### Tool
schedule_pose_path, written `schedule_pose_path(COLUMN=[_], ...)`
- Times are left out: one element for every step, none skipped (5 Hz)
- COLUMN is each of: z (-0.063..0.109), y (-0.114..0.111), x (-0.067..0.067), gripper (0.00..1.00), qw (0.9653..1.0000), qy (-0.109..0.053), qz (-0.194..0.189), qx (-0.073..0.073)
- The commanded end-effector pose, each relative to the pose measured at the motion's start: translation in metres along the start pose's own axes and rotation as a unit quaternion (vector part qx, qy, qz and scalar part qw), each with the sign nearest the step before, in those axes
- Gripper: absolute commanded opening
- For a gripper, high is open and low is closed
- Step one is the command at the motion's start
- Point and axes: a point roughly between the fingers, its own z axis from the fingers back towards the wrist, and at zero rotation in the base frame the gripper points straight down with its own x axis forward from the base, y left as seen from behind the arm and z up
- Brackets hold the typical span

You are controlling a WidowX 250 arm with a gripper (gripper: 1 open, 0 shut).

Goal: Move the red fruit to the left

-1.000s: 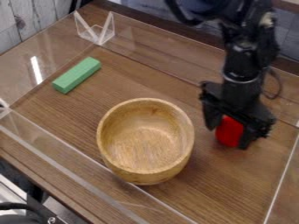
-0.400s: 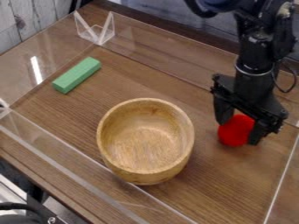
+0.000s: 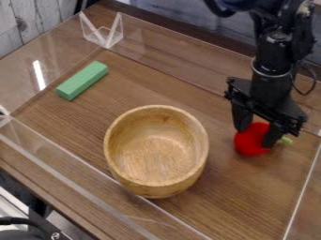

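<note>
I work over a brown wood-grain tabletop [image 3: 75,131] fenced by low clear acrylic walls [image 3: 36,155]; a pale planked wall shows at the upper left, and a small clear acrylic stand [image 3: 101,31] sits at the far edge.

My black pincer [image 3: 265,134] points straight down on the right side of the table, and its two fingers stand on either side of the small rounded bright-red toy fruit [image 3: 254,140], which rests on the wood just right of the round light wooden bowl [image 3: 156,148], apart from it. The fingers are close against the fruit, but I cannot tell whether they are already clamped on it.

A second ago my fingers were spread wider around the fruit; they have since drawn in.

Counted: one red fruit with a green leaf tip, one wooden bowl, one flat green rectangular block [image 3: 82,80] lying at the left, one acrylic stand, one pincer.
</note>
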Motion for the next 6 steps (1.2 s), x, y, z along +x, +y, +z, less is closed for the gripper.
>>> schedule_pose_path(z=[0.022,0.045,0.064,0.079,0.081,0.063], y=[0.013,0.028,0.051,0.078,0.111,0.126], x=[0.021,0.031,0.041,0.047,0.055,0.051], gripper=[0.0,0.0,0.0,0.0,0.0,0.0], qw=[0.9991,0.9978,0.9957,0.9917,0.9859,0.9834], qy=[-0.037,-0.057,-0.075,-0.088,-0.092,-0.087], qz=[0.02,0.032,0.052,0.089,0.133,0.151], qx=[0.004,0.01,0.019,0.03,0.042,0.052])
